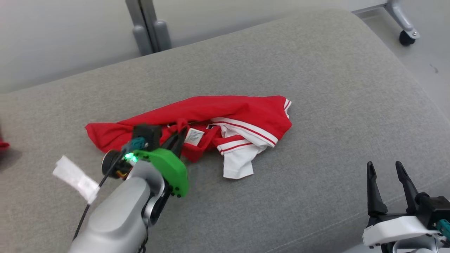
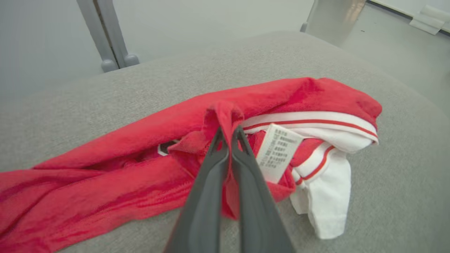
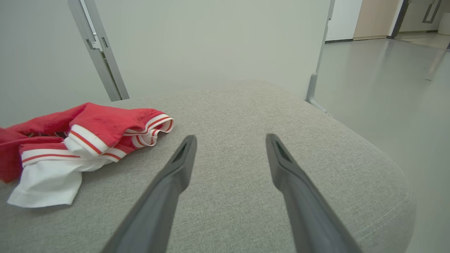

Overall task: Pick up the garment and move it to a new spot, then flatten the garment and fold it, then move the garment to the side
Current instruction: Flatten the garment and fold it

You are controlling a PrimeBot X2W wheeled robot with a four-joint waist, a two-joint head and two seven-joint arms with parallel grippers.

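On cushion, left tool pinching fold of red garment, logo mostly hidden.

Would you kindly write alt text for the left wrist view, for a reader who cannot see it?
The left gripper is shut on a raised fold of a crumpled red garment with white striped trim, lying on a grey cushion. A white label lies beside the fold.

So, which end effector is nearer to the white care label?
Left. The left end effector is shut on a fold of the garment beside the care label; the right end effector is open over bare cushion, well apart.
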